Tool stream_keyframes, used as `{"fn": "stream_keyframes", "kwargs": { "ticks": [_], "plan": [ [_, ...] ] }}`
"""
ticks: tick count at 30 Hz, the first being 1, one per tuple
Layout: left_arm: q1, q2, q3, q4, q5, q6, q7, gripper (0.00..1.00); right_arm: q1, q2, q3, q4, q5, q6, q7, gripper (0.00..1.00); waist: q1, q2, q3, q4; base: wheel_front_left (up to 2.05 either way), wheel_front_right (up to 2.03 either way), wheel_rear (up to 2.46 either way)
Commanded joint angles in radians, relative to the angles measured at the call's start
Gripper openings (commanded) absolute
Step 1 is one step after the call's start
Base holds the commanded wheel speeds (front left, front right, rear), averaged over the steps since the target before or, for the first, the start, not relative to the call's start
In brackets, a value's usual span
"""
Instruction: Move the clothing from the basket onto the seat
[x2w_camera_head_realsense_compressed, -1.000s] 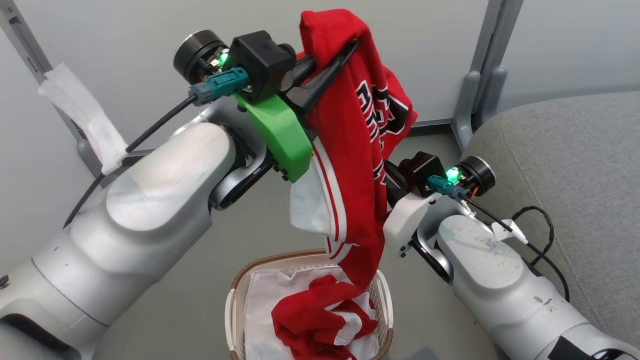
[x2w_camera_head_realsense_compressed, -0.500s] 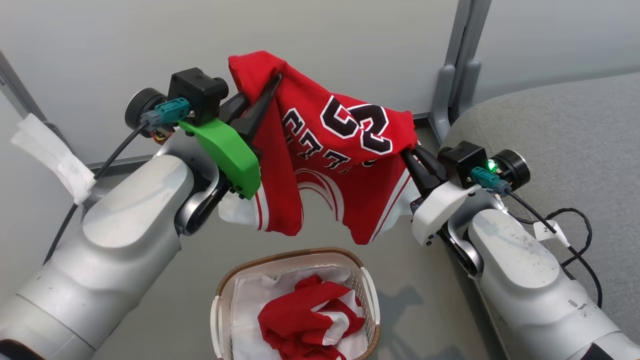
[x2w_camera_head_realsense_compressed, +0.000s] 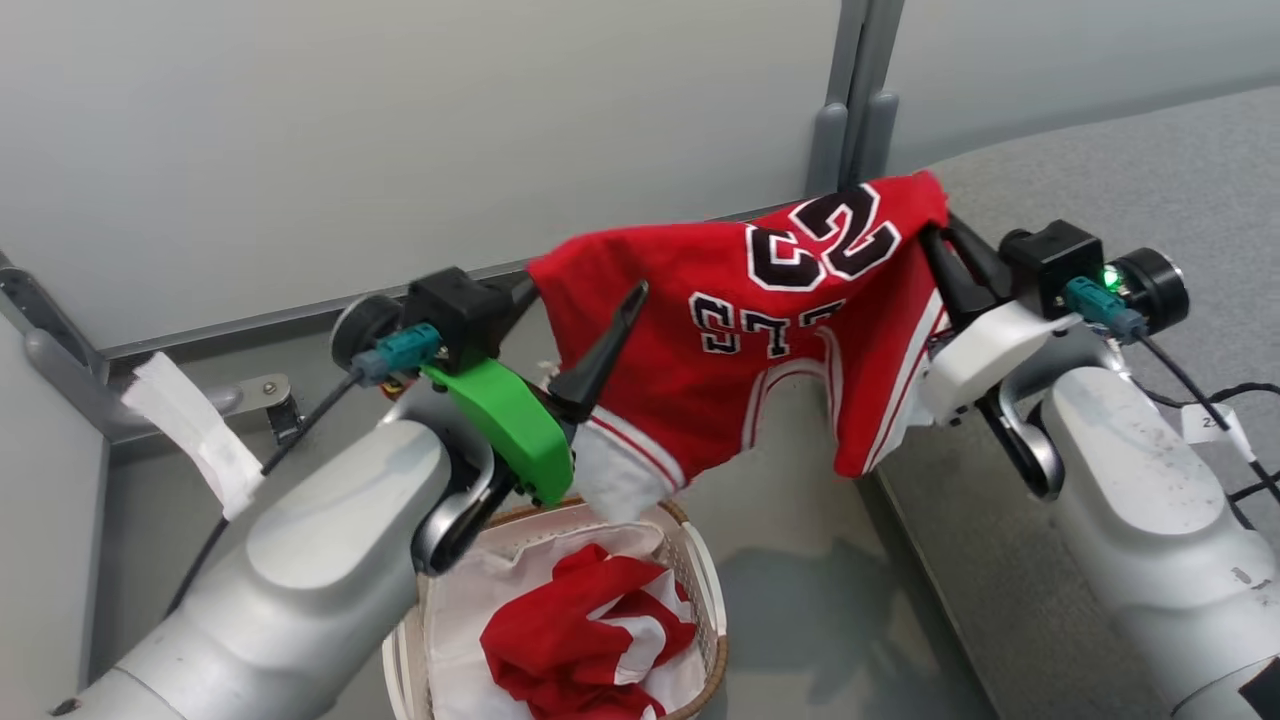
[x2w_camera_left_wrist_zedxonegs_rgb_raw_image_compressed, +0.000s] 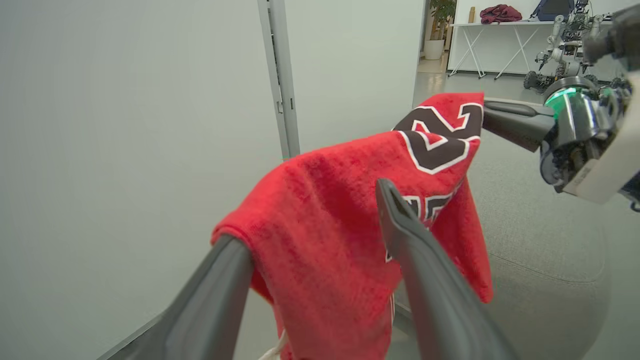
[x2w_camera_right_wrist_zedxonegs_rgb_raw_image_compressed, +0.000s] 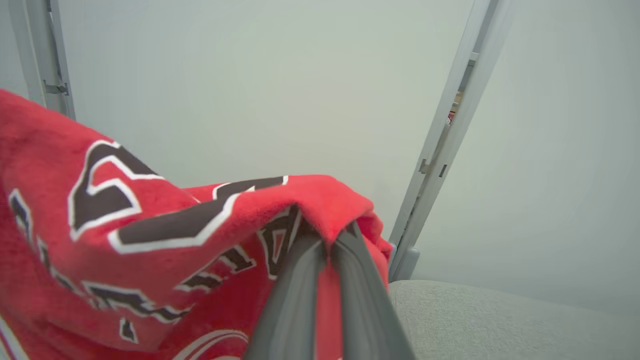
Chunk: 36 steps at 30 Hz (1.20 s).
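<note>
A red jersey (x2w_camera_head_realsense_compressed: 760, 340) with black-and-white lettering hangs spread between my two grippers, above the floor at the edge of the grey seat (x2w_camera_head_realsense_compressed: 1130, 160). My right gripper (x2w_camera_head_realsense_compressed: 932, 238) is shut on its upper right corner (x2w_camera_right_wrist_zedxonegs_rgb_raw_image_compressed: 320, 200), over the seat's rim. My left gripper (x2w_camera_head_realsense_compressed: 585, 290) stands open; the cloth (x2w_camera_left_wrist_zedxonegs_rgb_raw_image_compressed: 320, 240) still drapes over one finger (x2w_camera_left_wrist_zedxonegs_rgb_raw_image_compressed: 220, 280), and the other finger (x2w_camera_left_wrist_zedxonegs_rgb_raw_image_compressed: 400, 220) is bare in front of it. Below my left arm, the white basket (x2w_camera_head_realsense_compressed: 708, 590) holds a second red and white jersey (x2w_camera_head_realsense_compressed: 580, 640) on its liner.
Grey partition panels with an upright post (x2w_camera_head_realsense_compressed: 850, 100) close the back. A white strip is fixed to my left arm's cable. Black cables (x2w_camera_head_realsense_compressed: 1250, 400) hang from my right arm above the seat. Bare floor (x2w_camera_head_realsense_compressed: 800, 600) lies between basket and seat.
My left gripper has opened; it was shut on the jersey. My right arm carried its end of the jersey right toward the seat, spreading it. The head view turned too.
</note>
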Motion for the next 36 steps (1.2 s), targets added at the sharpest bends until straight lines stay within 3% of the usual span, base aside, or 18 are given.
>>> {"fn": "stream_keyframes", "kwargs": {
  "ticks": [1,10,19,28,36],
  "plan": [
    [0.028,-0.006,-0.003,-0.001,0.011,-0.003,-0.009,1.0,0.018,-0.016,-0.02,-0.009,-0.013,-0.001,-0.001,0.0,0.0,-0.0001,0.01,-0.02,0.0,0.0,0.0],
    [0.105,-0.052,-0.008,-0.022,0.076,0.0,-0.016,1.0,0.065,-0.097,-0.125,-0.057,-0.041,-0.001,-0.001,0.0,0.0,-0.0001,0.047,-0.094,0.0,0.0,0.0],
    [0.143,-0.068,0.019,-0.024,0.154,0.002,-0.016,1.0,0.103,-0.148,-0.218,-0.132,-0.07,-0.001,0.003,0.0,0.0,-0.0001,0.103,-0.209,0.0,0.0,0.0],
    [0.141,-0.063,0.009,-0.011,0.219,0.0,-0.016,1.0,0.14,-0.138,-0.276,-0.205,-0.087,-0.001,0.026,0.0,0.0,-0.0001,0.168,-0.33,0.0,0.0,0.0],
    [0.113,-0.062,0.001,-0.004,0.228,-0.003,-0.015,1.0,0.146,-0.102,-0.285,-0.217,-0.096,-0.001,0.025,0.0,0.0,-0.0001,0.211,-0.362,0.0,0.0,0.0]
  ]
}}
